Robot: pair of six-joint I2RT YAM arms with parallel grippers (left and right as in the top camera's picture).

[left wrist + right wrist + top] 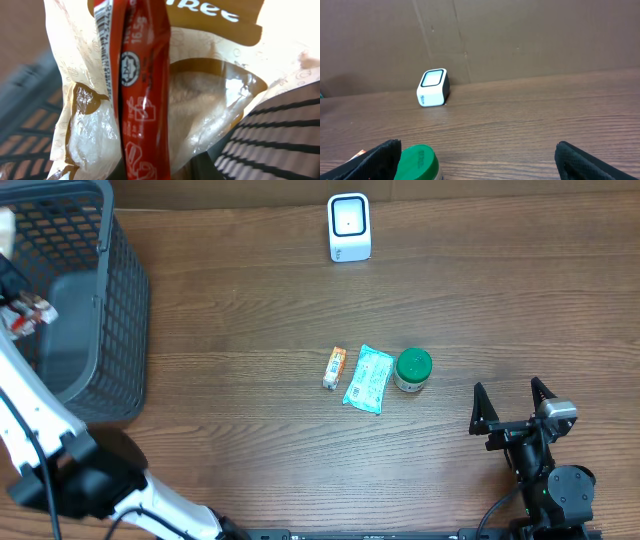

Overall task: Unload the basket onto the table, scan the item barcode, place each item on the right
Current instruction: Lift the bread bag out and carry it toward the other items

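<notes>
Over the basket (120, 310) at ten o'clock, the left end effector (22, 310) clenches a snack packet (145, 90): probably light, crinkly, slippery film, best pinched along a sealed edge. The right end effector (510, 392) hangs released.

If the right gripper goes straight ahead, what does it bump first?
Probably the brown wall at the back. The right gripper aims across bare table; jar and scanner sit to its left. Depth is hard to judge.
</notes>
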